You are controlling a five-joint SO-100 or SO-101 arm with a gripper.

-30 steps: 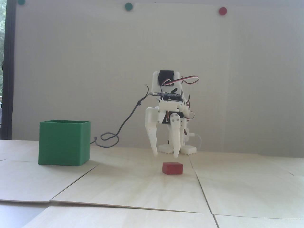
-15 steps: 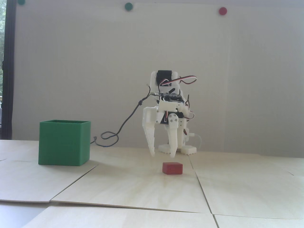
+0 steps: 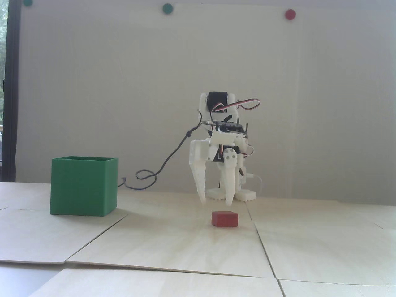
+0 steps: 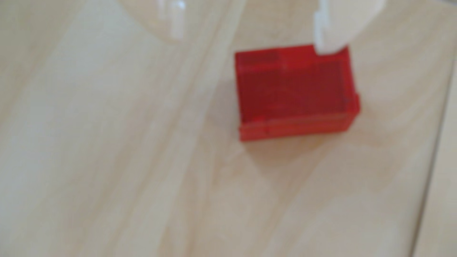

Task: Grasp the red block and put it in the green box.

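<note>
pincer hanging spread just above the red block | table lying bare all round it | green box sitting well off left in fixed view, path between staying clear

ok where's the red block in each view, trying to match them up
Fixed view: the red block lies on the wooden table, lower centre, just below the open fingers and right of the green box.
Wrist view: the red block sits upper right of centre, one white fingertip overlapping its top right corner.
Shared landmark: the board seam just right of the block.
</note>
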